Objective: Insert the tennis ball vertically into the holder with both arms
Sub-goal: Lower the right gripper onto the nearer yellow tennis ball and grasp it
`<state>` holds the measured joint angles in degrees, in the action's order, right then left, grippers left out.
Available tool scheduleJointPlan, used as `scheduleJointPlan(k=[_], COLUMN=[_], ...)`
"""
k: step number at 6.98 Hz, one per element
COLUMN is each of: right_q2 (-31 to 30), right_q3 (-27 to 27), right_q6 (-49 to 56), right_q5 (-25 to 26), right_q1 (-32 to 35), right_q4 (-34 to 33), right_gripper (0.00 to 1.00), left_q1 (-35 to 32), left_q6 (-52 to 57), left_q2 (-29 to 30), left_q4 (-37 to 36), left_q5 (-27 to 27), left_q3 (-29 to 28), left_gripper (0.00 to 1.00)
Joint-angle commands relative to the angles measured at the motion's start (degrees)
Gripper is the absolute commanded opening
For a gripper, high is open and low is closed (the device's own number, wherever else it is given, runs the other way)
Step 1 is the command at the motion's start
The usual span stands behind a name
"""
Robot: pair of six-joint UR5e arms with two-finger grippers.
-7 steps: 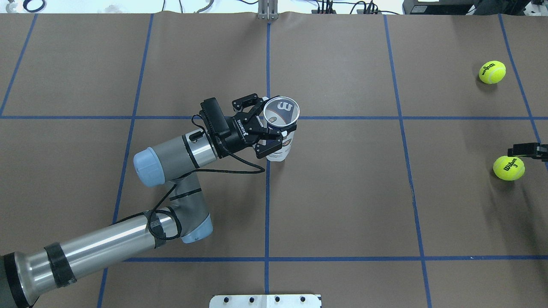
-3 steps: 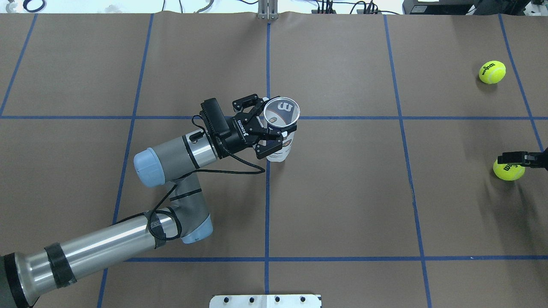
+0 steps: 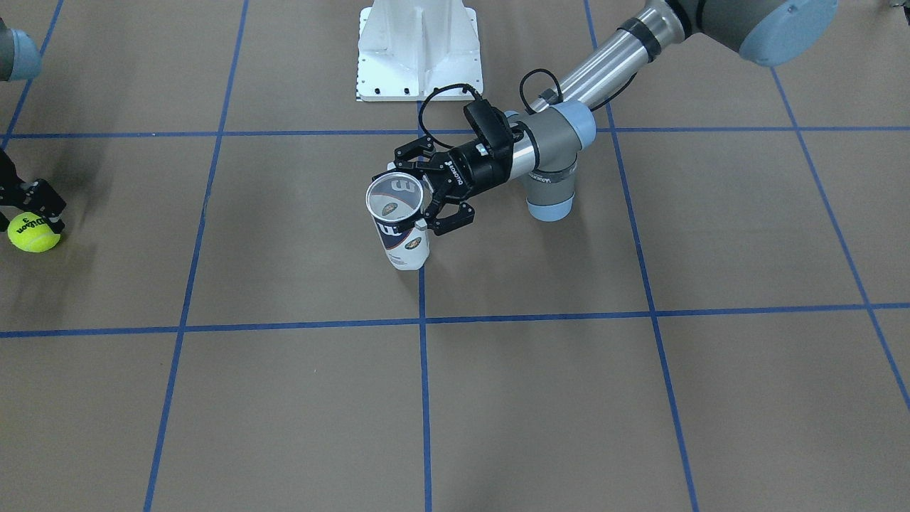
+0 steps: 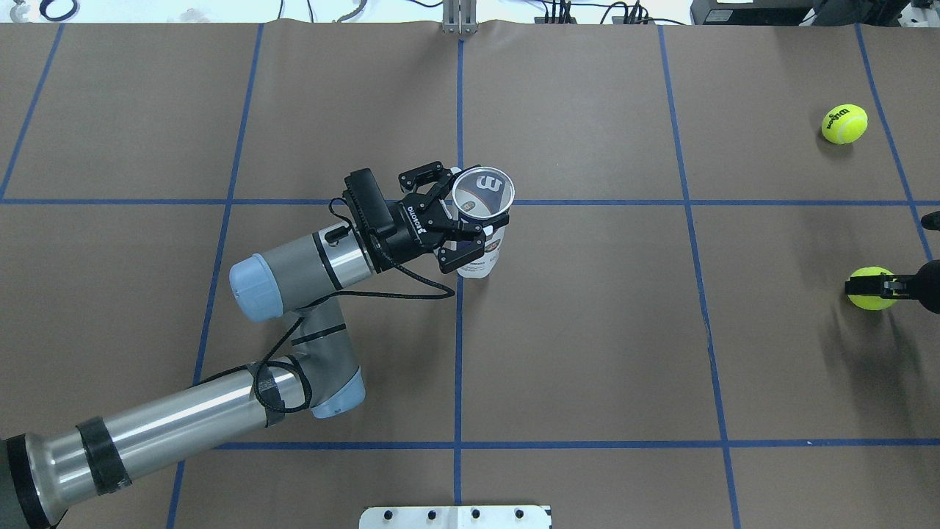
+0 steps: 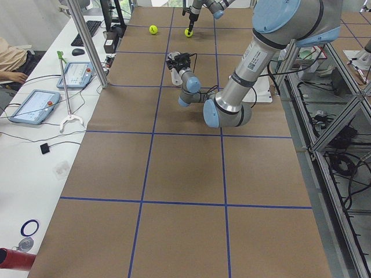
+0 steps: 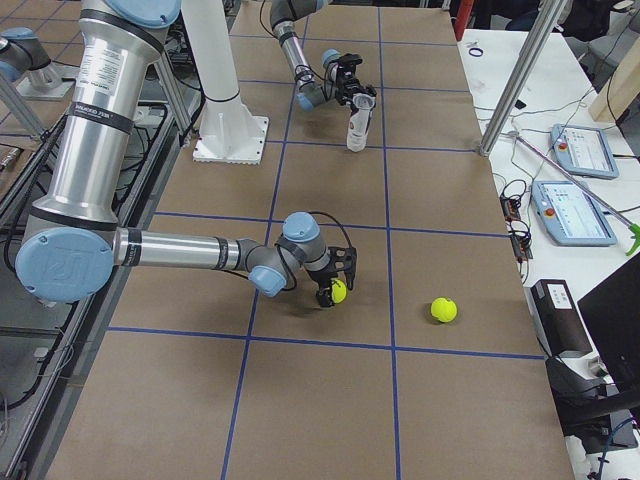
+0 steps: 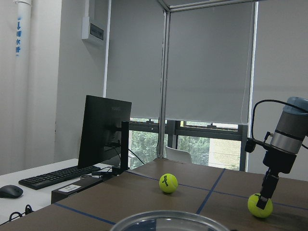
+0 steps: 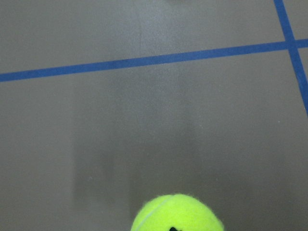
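Observation:
The holder (image 4: pixel 490 244), a clear can with a white and navy label, is held upright a little above the table's middle with its open rim up; it also shows in the front view (image 3: pixel 407 247). My left gripper (image 4: pixel 459 217) is shut on the holder's upper part from the side. A tennis ball (image 4: pixel 870 301) lies at the right edge, and also shows in the front view (image 3: pixel 32 237) and the right wrist view (image 8: pixel 177 214). My right gripper (image 4: pixel 875 286) points down over this ball, its fingers open around the ball's top. The ball rests on the table.
A second tennis ball (image 4: pixel 844 123) lies further back on the right, apart from the first. The white base bracket (image 3: pixel 419 50) stands at the robot's side of the table. Blue tape lines cross the brown table cover.
My right gripper has come in from the right edge and down onto the near ball, now covering its print. The left arm and the holder have not moved.

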<state>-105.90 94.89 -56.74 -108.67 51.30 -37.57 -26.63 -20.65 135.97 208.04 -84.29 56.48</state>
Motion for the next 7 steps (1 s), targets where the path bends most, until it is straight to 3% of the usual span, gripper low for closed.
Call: scheduleJointPlan(k=[1, 2, 4, 6, 7], right_q2=[-0.01, 0.34, 1.22, 4.9, 6.83], right_q3=[-0.06, 0.55, 3.79, 10.72, 11.8], right_q6=[0.57, 0.57, 0.58, 0.58, 0.4], right_q5=[1.01, 0.66, -1.27, -4.17, -4.79], right_q1=[-0.41, -0.32, 0.55, 3.01, 3.36], right_q4=[-0.14, -0.22, -3.1, -13.8, -15.94], right_gripper=[0.06, 0.0, 0.0, 0.0, 0.0], left_q1=[-0.09, -0.09, -0.18, -0.09, -0.18], left_q6=[0.0, 0.0, 0.0, 0.0, 0.0], left_q2=[0.0, 0.0, -0.18, -0.26, -0.35], left_q4=[0.0, 0.0, 0.0, 0.44, 0.53], left_q5=[0.0, -0.09, -0.09, -0.09, -0.09], left_q3=[0.03, -0.05, -0.05, -0.14, -0.4], left_gripper=[0.8, 0.8, 0.83, 0.87, 0.87])
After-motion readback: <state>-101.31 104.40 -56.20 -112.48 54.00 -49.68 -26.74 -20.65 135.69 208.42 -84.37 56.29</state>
